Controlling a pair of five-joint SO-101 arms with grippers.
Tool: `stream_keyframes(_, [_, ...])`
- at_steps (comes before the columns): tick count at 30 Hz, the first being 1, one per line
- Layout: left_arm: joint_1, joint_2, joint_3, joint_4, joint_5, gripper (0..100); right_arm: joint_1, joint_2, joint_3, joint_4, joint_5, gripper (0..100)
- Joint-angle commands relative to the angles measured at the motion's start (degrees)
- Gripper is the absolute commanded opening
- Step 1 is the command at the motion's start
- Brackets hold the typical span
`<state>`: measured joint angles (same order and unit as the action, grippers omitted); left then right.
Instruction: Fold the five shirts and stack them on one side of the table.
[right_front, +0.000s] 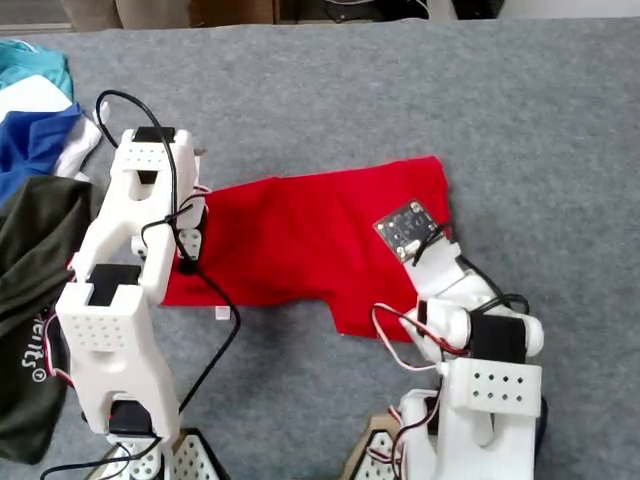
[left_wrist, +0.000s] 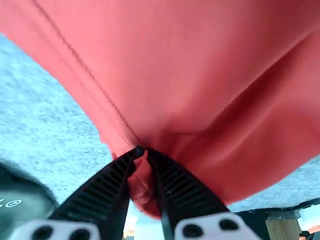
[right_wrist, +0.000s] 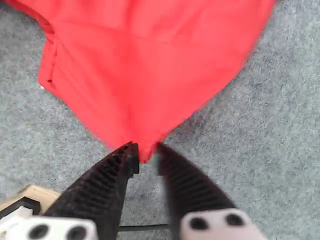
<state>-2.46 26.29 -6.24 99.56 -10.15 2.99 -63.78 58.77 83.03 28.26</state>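
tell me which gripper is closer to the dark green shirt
Left. The left gripper, shut on an edge of the red shirt, is beside the dark green shirt; the right gripper is open at a corner of the red shirt farther off.

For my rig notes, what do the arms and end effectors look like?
The left arm and right arm are white plastic shells with hole grids, black motors and loose black, red and white cables. The left end effector and right end effector have black ribbed fingers.

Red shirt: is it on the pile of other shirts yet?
No: in the high view the red shirt lies spread on the grey table beside the pile of other shirts, not on it.
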Motion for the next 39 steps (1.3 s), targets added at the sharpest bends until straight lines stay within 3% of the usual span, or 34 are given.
stream_keyframes(1, [0.4,-3.8,0.1,1.2,-0.4,2,1.1,-1.2,-2.9,-0.8,0.4,22.8])
stream_keyframes(4, [1.0,-3.8,0.2,1.2,-0.4,6,1.1,-1.2,-2.9,-0.8,0.4,27.2])
stream_keyframes(10, [0.9,-3.9,0.4,1.2,2.2,30,1.1,-1.2,-4.3,-0.8,0.4,28.2])
stream_keyframes(19, [-2.0,-7.7,-5.9,1.2,2.5,29,0.7,-0.5,-18.5,-1.8,0.4,26.9])
stream_keyframes(25, [-2.5,-14.4,-16.4,1.2,2.6,23,0.7,6.0,-24.7,-10.2,0.5,3.7])
stream_keyframes(29, [-0.4,-14.8,-21.0,1.1,2.6,12,0.7,14.6,-28.4,-18.0,0.2,2.4])
stream_keyframes(33, [4.5,-9.4,-21.3,-1.8,2.6,1,-1.6,26.9,-30.4,-28.9,-0.3,2.3])
stream_keyframes(39, [5.6,4.6,-22.0,-10.8,2.6,2,-4.0,48.0,-35.0,-42.1,-6.3,2.3])
